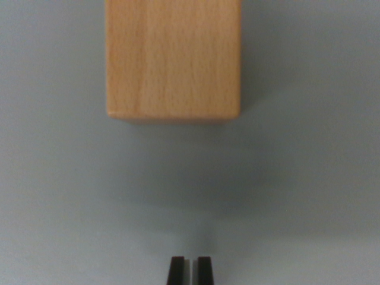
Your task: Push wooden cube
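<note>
A light wooden cube (173,58) fills the upper middle of the wrist view, cut off by the top edge, its vertical grain visible. It rests on a pale grey-blue surface (309,178). My gripper (190,270) shows only as two dark fingertips at the bottom edge, standing close together with a thin gap and nothing between them. The fingertips sit well below the cube in the picture, a stretch of bare surface apart from its near edge and roughly in line with its middle.
The grey-blue surface surrounds the cube on the left, right and below. A soft shadow (237,196) lies under and to the right of the cube.
</note>
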Controlling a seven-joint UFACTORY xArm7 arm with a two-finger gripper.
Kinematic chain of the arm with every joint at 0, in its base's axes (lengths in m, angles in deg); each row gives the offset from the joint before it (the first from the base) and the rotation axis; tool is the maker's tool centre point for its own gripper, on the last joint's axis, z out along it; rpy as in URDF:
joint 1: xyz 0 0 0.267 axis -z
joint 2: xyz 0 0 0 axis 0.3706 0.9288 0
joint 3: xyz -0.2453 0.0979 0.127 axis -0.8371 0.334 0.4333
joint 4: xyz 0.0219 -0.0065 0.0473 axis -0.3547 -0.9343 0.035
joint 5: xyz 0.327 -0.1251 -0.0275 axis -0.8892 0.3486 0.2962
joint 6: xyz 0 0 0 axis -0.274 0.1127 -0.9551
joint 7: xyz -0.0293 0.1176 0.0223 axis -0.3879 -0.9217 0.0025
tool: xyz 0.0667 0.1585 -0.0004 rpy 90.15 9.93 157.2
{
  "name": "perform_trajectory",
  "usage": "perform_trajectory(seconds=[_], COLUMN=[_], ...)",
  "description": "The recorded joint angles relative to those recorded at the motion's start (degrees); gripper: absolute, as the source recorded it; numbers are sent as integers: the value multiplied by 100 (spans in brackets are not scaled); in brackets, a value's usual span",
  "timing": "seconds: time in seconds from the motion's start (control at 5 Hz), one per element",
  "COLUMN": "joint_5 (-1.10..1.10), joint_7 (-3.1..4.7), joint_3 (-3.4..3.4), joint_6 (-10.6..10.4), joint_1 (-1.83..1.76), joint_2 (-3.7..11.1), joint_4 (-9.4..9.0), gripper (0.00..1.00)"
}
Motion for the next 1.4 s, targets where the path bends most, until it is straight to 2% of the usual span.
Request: perform_trajectory(seconds=[0.8,1.2,1.4], joint_5=[0,-2,-6], joint_7=[-1,-5,-12], joint_3=[1,4,10], joint_6=[5,29,69], joint_1=[0,-1,-1], joint_2=[9,47,111], joint_4=[15,76,180], gripper=[100,100,100])
